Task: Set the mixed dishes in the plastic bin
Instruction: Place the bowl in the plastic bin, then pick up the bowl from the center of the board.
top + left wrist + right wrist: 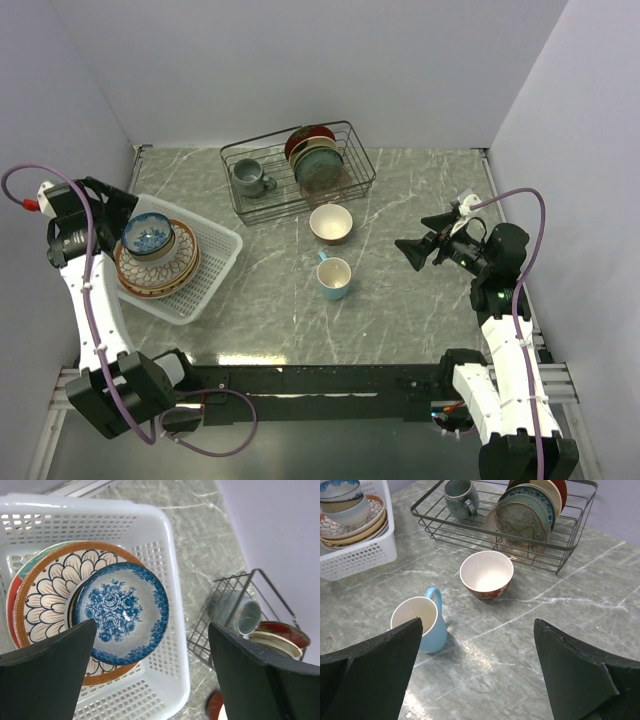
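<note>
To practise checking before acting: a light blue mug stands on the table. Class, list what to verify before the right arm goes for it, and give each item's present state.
1. Right gripper open and empty: ok.
2. Light blue ceramic mug upright, mouth up: ok.
3. Gap between the mug and the round cream bowl with reddish outside: ok.
4. Right gripper over the mug: not ok; in the top view it hangs off to the mug's right.
5. Bare floor in the white lattice plastic bin beside the plate stack: ok.
6. Left gripper clear of the bin: not ok; it hovers open above the blue floral bowl.
</note>
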Tool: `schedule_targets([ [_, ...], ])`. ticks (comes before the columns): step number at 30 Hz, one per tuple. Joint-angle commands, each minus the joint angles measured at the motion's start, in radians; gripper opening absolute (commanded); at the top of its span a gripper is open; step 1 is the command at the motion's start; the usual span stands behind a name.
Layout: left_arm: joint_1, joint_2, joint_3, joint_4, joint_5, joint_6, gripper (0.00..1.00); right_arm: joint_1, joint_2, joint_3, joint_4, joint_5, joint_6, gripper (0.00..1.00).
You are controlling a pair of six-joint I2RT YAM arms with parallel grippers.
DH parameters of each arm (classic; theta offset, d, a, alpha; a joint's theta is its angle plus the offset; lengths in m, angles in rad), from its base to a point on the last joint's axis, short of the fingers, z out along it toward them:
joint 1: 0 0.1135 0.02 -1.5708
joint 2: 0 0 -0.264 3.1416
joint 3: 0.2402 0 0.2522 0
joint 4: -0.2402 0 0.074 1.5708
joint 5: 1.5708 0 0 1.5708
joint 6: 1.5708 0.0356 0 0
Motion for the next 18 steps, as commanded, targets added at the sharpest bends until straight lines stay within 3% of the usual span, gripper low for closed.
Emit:
schedule_targets([
  [1, 0.004, -0.054, 0.043, -0.033, 0.023, -0.004, 0.99, -0.009, -0.011, 0.006, 0.024, 0.006, -0.013, 1.0],
  [4, 0.004, -0.091, 0.032, -0.021, 0.094, 0.005, 0.99, -0.009, -0.008, 0.005, 0.024, 0.004, -0.011, 1.0],
  [12, -0.002, -0.215, -0.164, 0.201, 0.576, 0.034, 0.99, -0.009, 0.019, 0.002, 0.031, -0.029, 0.003, 1.0],
  [18, -0.098, -0.263, -0.267, 0.288, 0.694, 0.054, 0.99, -0.009, 0.05, -0.007, 0.05, -0.069, 0.015, 1.0],
])
